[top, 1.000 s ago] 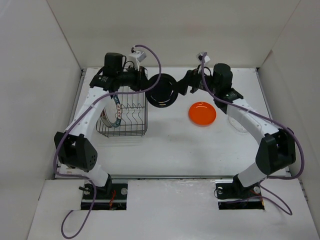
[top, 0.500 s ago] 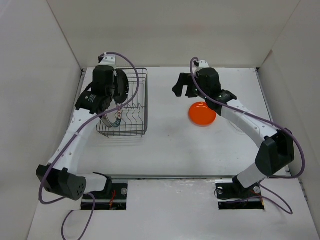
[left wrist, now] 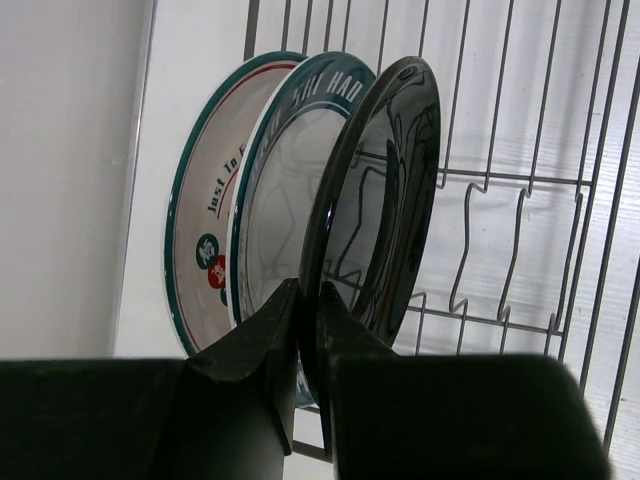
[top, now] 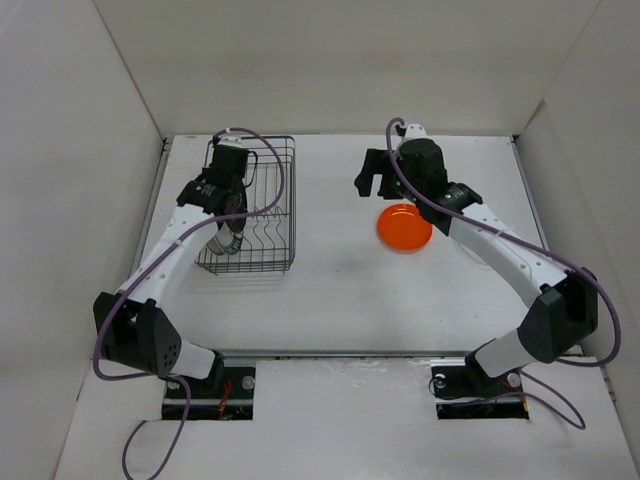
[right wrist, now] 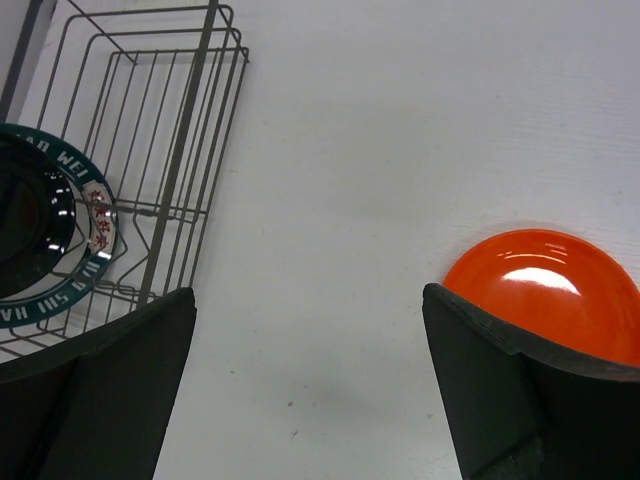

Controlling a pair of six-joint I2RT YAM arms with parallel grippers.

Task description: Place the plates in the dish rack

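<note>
My left gripper (left wrist: 308, 300) is shut on the rim of the glossy black plate (left wrist: 385, 200), which stands upright in the dish rack (left wrist: 520, 180). Beside it stand the white plate with red marks (left wrist: 205, 230) and the white plate with a dark patterned rim (left wrist: 290, 180). In the top view the left gripper (top: 228, 195) is inside the rack (top: 270, 262) at its left side. My right gripper (top: 375, 175) is open and empty above the table, just left of the glossy orange plate (top: 404, 227), which lies flat. The clear plate is partly hidden under my right arm.
The right half of the rack holds only bare divider prongs (left wrist: 470, 290). White walls enclose the table on the left, back and right. In the right wrist view the orange plate (right wrist: 560, 290) lies by the right finger and the rack (right wrist: 150, 130) is at upper left.
The black plate was held between both grippers over the table. The left arm carried it left and down into the rack. The right gripper let go and drew back, open.
</note>
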